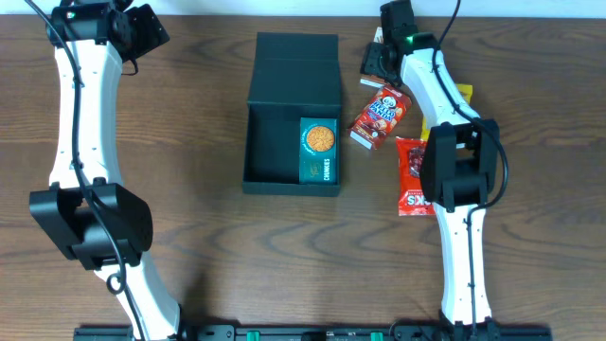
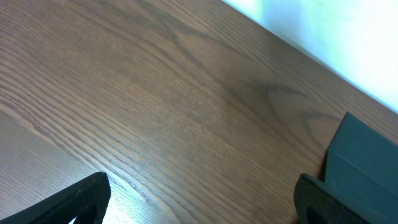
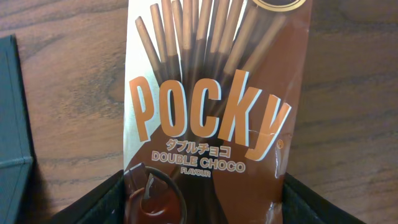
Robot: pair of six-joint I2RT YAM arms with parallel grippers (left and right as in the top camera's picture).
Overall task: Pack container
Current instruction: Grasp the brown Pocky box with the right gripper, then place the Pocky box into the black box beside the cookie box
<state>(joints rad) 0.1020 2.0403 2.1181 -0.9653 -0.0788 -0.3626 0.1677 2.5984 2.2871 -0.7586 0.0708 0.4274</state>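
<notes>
The container (image 1: 248, 142) lies mid-width on the table (image 1: 189, 237), nearer its far edge, lid folded back. It looks like light, stiff cardboard, best held by a wall. The left gripper (image 2: 202, 202) gapes wide. The right gripper (image 3: 205, 202) straddles a Pocky packet (image 3: 205, 106); I cannot tell whether it grips.

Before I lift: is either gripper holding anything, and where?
Left gripper open, holding nothing. Right gripper straddles the near end of the Pocky packet; whether it grips cannot be told.
</notes>
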